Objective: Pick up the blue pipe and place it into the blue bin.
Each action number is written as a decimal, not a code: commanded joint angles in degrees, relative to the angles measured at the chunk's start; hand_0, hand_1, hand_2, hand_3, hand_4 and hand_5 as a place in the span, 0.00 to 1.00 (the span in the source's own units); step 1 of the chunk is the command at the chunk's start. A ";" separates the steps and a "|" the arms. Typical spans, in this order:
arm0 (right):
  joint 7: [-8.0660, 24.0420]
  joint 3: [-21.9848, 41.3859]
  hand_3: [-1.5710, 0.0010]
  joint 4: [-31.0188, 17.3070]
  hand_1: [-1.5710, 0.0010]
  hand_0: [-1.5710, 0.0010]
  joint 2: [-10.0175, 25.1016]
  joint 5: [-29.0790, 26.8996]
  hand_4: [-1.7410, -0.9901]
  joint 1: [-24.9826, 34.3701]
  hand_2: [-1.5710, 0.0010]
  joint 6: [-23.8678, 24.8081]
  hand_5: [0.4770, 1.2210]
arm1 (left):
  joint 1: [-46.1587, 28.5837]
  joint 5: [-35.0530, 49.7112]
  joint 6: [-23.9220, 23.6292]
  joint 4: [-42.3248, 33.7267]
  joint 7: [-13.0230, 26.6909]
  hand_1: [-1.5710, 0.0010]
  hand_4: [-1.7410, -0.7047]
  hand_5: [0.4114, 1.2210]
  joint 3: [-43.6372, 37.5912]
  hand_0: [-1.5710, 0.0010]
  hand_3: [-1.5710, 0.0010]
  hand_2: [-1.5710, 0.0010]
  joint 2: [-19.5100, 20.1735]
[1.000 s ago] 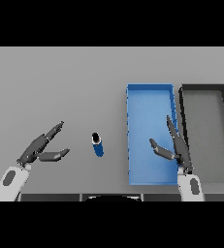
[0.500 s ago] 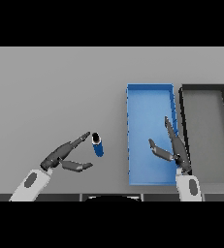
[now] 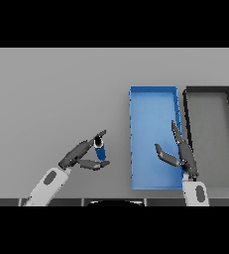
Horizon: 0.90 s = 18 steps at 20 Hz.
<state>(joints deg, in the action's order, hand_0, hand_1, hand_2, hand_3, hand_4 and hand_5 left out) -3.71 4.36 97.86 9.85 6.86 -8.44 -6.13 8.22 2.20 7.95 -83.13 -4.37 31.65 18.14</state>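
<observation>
Head view: grey bench
Left hand: fingers spread around pipe, not clamped
Right hand: spread, over near bin

Bare test bench, plain grey table, blue bin, black bin

The left hand covers little of the blue pipe; its pale upper end and nearly all of its blue body between fingers and thumb show. Whether the fingers actually touch the pipe cannot be told. The right hand hides part of the blue bin near its right wall.
</observation>
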 commanded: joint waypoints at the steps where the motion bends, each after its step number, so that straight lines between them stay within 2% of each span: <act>1: 0.27 -0.02 1.00 0.25 1.00 1.00 -0.05 -0.41 0.56 -0.19 1.00 -0.25 0.25 | 0.70 -1.27 -0.74 1.10 -0.37 1.00 0.54 0.10 0.55 1.00 1.00 1.00 -0.97; 3: 0.66 0.15 1.00 -0.72 1.00 1.00 -0.38 0.23 0.56 0.49 1.00 0.15 0.25 | 1.85 -2.00 -1.03 3.06 -0.96 1.00 0.56 0.10 0.71 1.00 1.00 1.00 -2.07; 6: 0.31 0.23 1.00 0.58 1.00 1.00 -0.34 0.16 0.56 0.22 1.00 0.26 0.25 | 2.37 0.25 0.37 5.38 -1.57 1.00 0.51 0.15 0.83 1.00 0.99 0.98 -5.43; 7: 0.60 -0.20 1.00 -0.20 1.00 1.00 -0.21 -0.16 0.56 0.58 1.00 0.21 0.25 | 2.83 1.13 0.60 5.23 -1.46 1.00 0.48 0.19 0.37 1.00 0.96 0.95 -5.85; 8: 0.68 -0.25 1.00 -0.11 1.00 1.00 -0.06 -0.39 0.56 0.53 1.00 -0.04 0.25 | 2.85 1.58 0.52 5.35 -1.67 0.94 0.45 0.24 0.17 1.00 0.87 0.87 -6.32; 9: 0.62 -0.05 1.00 -0.12 1.00 1.00 -0.30 -0.41 0.56 0.58 1.00 -0.10 0.25 | 2.20 2.65 1.12 5.32 -1.92 0.84 0.42 0.39 0.03 0.94 0.70 0.75 -6.64; 10: 0.02 -0.05 1.00 0.07 1.00 1.00 -0.26 -0.15 0.56 0.50 1.00 0.11 0.25 | 1.79 3.50 0.92 5.01 -1.13 0.68 0.34 0.51 0.20 0.78 0.56 0.60 -7.99; 12: 0.32 -0.08 1.00 -0.74 1.00 1.00 -0.16 0.44 0.57 1.03 1.00 0.41 0.25 | 1.83 4.00 1.15 5.70 -2.09 0.44 0.22 0.69 -0.13 0.50 0.38 0.38 -8.53; 15: 0.04 0.19 1.00 -0.23 1.00 1.00 -0.13 0.22 0.58 0.33 1.00 -0.05 0.25 | 1.44 3.29 0.83 5.38 -3.71 0.22 0.12 0.84 0.80 0.26 0.20 0.20 -8.53; 17: 0.83 0.12 1.00 -0.37 1.00 1.00 0.27 1.11 0.60 0.74 1.00 0.49 0.25 | 1.51 2.17 -0.21 4.90 -3.65 0.14 0.08 0.90 1.38 0.16 0.14 0.13 -8.34; 18: -0.08 0.07 1.00 0.28 1.00 1.00 0.48 0.77 0.60 0.36 1.00 0.20 0.25 | 1.16 2.26 -0.32 4.03 -3.71 0.11 0.07 0.92 1.73 0.13 0.12 0.10 -8.58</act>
<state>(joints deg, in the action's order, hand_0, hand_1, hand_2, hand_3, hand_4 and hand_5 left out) -3.95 4.43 98.14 10.35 7.63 -8.09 -5.94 9.37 4.60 7.77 -79.13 -8.31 33.38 9.54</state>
